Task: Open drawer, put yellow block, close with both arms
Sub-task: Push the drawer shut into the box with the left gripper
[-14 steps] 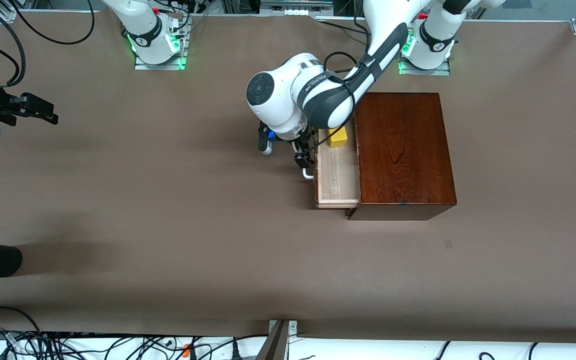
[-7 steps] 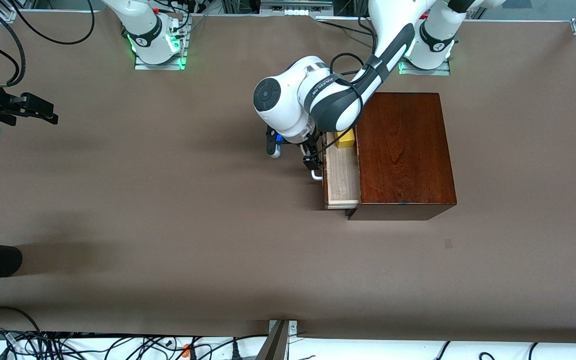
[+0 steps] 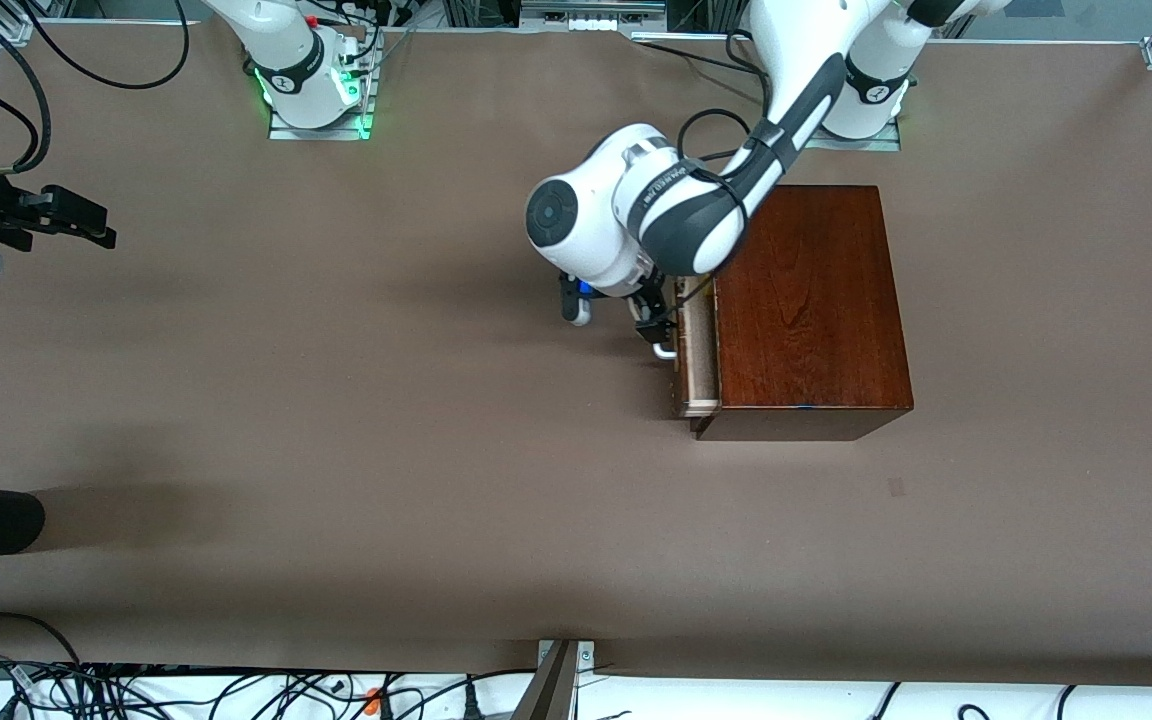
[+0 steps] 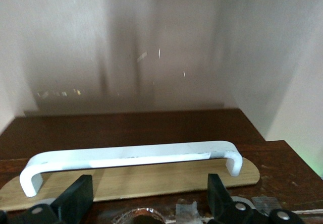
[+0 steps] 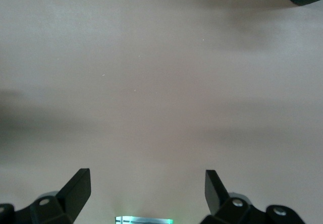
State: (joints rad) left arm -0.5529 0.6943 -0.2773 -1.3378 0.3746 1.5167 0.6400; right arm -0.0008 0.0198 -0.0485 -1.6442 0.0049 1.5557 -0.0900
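Brown cloth covers the bench [image 3: 336,420]. Dark wooden box [image 3: 806,300] sits toward the left arm's end of the bench, near that arm's base. Drawer [image 3: 696,350] sticks out only a narrow strip from the box, pale wood rim showing. Yellow block is not visible in any view. Left hand [image 3: 654,325] sits at the drawer front, beside the white handle [image 4: 131,158]; in the left wrist view its fingers [image 4: 75,201] stand spread wide, one near each end of the handle, gripping nothing. Right hand [image 3: 61,220] waits over bare bench at the right arm's end, fingers [image 5: 75,188] wide apart, empty.
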